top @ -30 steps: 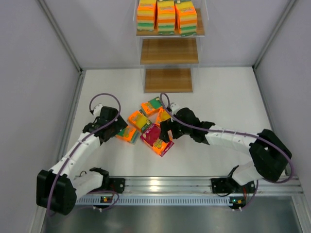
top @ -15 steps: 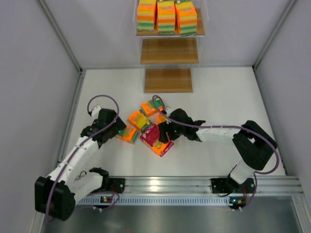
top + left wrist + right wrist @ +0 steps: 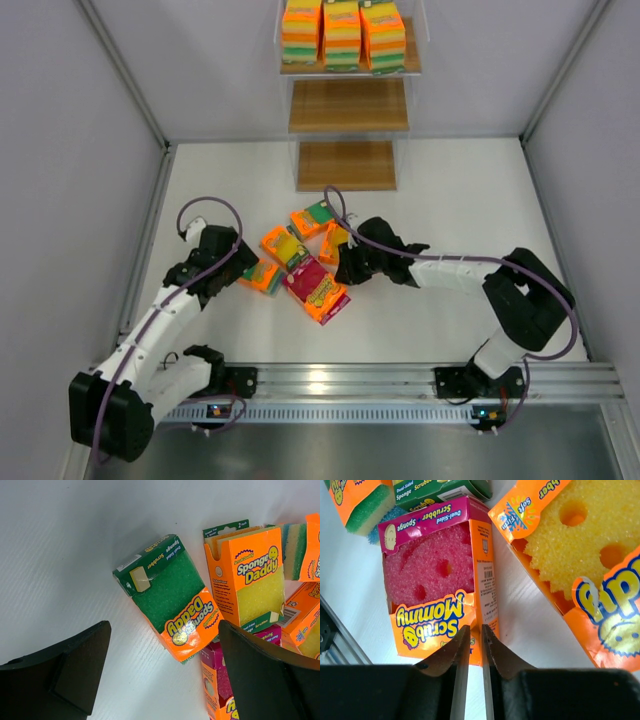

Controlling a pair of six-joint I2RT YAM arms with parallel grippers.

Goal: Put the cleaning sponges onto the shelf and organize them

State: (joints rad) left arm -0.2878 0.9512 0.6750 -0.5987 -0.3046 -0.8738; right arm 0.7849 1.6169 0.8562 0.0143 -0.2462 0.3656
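Several cleaning sponges lie loose on the white table. My right gripper [image 3: 475, 626] [image 3: 343, 268] has its jaws drawn to a narrow slit, holding nothing, at the near corner of a magenta sponge pack [image 3: 432, 570] [image 3: 318, 288]. A yellow pack [image 3: 580, 555] [image 3: 333, 240] lies just right of it. My left gripper [image 3: 165, 630] [image 3: 245, 262] is open wide over the orange end of a green pack [image 3: 170, 590] [image 3: 263, 275], holding nothing. Another yellow pack [image 3: 255, 580] [image 3: 285, 246] lies beside that. The shelf [image 3: 348, 105] stands at the back, with stacked packs [image 3: 343, 30] on its top tier.
A green-and-orange pack [image 3: 312, 217] lies nearest the shelf's lowest board [image 3: 346, 165]. Grey walls close in both sides of the table. A metal rail [image 3: 330, 380] with the arm bases runs along the near edge.
The right gripper's jaws have closed from wide open to a narrow slit at the magenta pack, which shifted slightly left. The left arm moved a little toward the near left, jaws unchanged.
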